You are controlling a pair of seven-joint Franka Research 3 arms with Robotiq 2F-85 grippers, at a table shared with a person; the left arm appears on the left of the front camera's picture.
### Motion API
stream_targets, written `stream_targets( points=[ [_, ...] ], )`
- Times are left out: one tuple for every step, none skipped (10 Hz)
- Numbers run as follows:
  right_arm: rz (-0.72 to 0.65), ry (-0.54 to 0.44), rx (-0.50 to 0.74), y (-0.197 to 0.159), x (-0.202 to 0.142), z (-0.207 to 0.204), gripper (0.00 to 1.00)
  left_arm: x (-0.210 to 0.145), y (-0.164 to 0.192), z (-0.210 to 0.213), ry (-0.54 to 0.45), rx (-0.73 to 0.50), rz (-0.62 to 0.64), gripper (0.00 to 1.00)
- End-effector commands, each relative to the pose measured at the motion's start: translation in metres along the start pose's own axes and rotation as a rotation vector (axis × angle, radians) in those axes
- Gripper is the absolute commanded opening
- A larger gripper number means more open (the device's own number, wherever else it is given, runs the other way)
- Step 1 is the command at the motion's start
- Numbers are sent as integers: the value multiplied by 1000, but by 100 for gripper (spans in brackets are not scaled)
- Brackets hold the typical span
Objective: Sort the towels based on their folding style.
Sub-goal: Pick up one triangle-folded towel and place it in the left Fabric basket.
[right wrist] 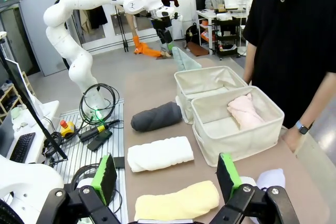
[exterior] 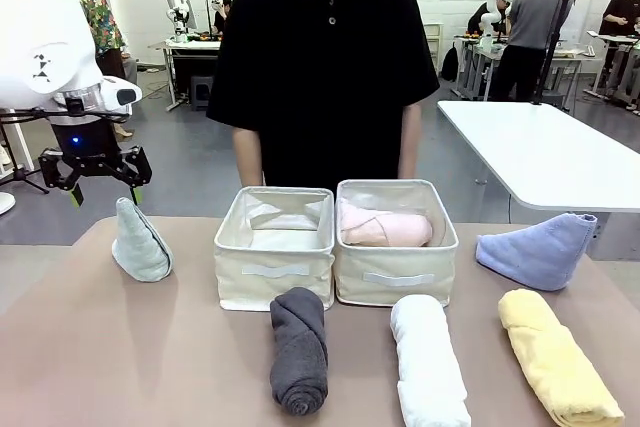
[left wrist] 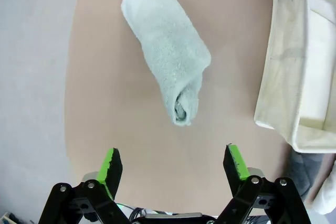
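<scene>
Far to the left of the left bin (exterior: 275,269), the left gripper (exterior: 106,195) hung above the table (exterior: 150,347) with its jaws spread wide and nothing between them. Directly beneath it, well left of that bin, the pale green-grey towel (exterior: 140,242) stood as a cone with its tip up. From the left wrist the same towel (left wrist: 168,61) lay ahead of the parted green pads (left wrist: 111,163), apart from them, with the bin's cream wall (left wrist: 283,77) off to one side. The dark grey towel (exterior: 298,352), rolled, lay just in front of the left bin, one end touching its front wall. A person in a black shirt (exterior: 325,67) stood behind the bin. The right bin (exterior: 395,282) sat against the left bin's right side and held the rolled pink towel (exterior: 385,227). Farther right of the left bin lay the rolled white towel (exterior: 428,362), then the cone-folded light blue towel (exterior: 540,247) and, nearer the robot, the rolled yellow towel (exterior: 555,357). The right gripper (right wrist: 167,174) was released, gaping and holding nothing, raised off to the right of the yellow towel (right wrist: 178,200), well away from the left bin (right wrist: 205,85).
</scene>
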State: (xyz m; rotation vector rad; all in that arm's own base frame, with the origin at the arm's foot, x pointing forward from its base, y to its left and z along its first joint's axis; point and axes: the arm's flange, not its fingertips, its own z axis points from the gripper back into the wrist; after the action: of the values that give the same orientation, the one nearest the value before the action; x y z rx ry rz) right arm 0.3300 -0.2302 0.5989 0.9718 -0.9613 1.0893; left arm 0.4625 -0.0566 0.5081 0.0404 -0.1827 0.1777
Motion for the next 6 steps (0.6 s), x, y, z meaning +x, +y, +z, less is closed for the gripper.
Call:
stream_targets(
  points=[
    [8, -6, 8, 1, 0, 2, 100, 15, -4, -19, -24, -5, 38, 100],
    [8, -6, 8, 1, 0, 2, 100, 22, -6, -30, -21, 0, 49, 100],
    [8, -6, 8, 1, 0, 2, 100, 30, -8, -41, -3, 7, 59, 100],
    [8, -6, 8, 1, 0, 2, 100, 39, -9, -51, 18, 0, 68, 100],
    [8, -6, 8, 1, 0, 2, 100, 46, -10, -61, 23, 8, 88, 100],
    [8, -6, 8, 1, 0, 2, 100, 51, -11, -67, 33, -2, 95, 100]
  ],
)
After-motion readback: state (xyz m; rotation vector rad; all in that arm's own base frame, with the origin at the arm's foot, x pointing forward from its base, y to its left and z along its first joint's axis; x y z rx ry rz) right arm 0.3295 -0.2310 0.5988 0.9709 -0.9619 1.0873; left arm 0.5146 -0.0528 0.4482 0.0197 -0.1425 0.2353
